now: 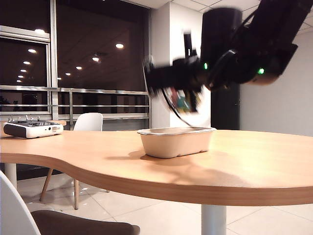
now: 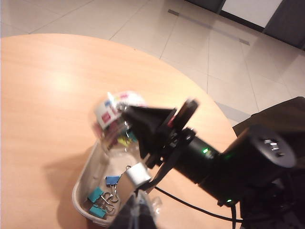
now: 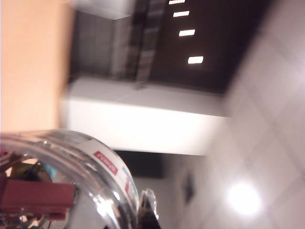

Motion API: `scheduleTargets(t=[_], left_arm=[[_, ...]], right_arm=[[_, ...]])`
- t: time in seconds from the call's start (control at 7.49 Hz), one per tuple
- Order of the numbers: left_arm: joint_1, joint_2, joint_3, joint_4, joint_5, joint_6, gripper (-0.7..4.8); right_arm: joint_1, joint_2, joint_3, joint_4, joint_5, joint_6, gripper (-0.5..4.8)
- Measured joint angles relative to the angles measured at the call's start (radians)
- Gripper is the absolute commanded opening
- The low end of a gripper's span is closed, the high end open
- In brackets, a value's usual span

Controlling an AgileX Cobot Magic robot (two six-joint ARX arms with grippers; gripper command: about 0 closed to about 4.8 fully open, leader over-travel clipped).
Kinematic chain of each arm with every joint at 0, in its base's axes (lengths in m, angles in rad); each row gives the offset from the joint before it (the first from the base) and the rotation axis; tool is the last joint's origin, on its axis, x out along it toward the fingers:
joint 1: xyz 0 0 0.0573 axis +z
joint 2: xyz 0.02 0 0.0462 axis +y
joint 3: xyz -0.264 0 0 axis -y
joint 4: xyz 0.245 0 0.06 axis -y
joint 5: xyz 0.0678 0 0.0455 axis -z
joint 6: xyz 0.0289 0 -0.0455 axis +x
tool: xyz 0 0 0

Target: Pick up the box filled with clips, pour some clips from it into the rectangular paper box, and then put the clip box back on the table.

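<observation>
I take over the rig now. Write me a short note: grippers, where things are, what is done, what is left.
Right gripper: shut on the jar, tilted above the tray.
Left gripper: near the tray, only partly visible, shut; it holds nothing that shows.
Tray: on the table.
Done: jar lifted; some clips already lie in the tray.
Left: finish pouring, turn the jar upright, set it back on the table.

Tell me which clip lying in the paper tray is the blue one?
In the left wrist view, the blue clip lies alone in the rectangular paper box, nearest the clip jar held by the right gripper. The two teal clips sit together farther away.
</observation>
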Motion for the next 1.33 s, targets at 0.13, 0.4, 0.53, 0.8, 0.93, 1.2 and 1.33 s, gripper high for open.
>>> scheduleTargets(t=[0.13,0.4,0.53,0.8,0.93,1.2,1.33], left_arm=[[0.000,0.000,0.000,0.000,0.001,0.000,-0.06],[0.000,0.000,0.000,-0.005,0.002,0.000,-0.06],[0.000,0.000,0.000,-0.007,0.002,0.000,-0.06],[0.000,0.000,0.000,-0.008,0.002,0.000,-0.06],[0.000,0.000,0.000,-0.008,0.004,0.000,-0.06],[0.000,0.000,0.000,-0.007,0.004,0.000,-0.06],[0.000,0.000,0.000,-0.008,0.005,-0.001,-0.06]], right_arm=[[0.000,-0.006,0.006,0.042,0.001,-0.053,-0.05],[0.002,-0.016,0.007,0.158,-0.001,-0.085,-0.05],[0.000,-0.013,0.006,0.147,0.011,-0.048,-0.05],[-0.014,-0.007,0.005,-0.022,0.134,0.212,-0.03],[-0.013,-0.025,0.005,-0.152,0.174,0.398,-0.03],[-0.037,-0.179,0.008,-0.483,0.044,0.718,-0.03],[-0.034,-0.169,0.008,-0.503,0.023,0.735,-0.03]])
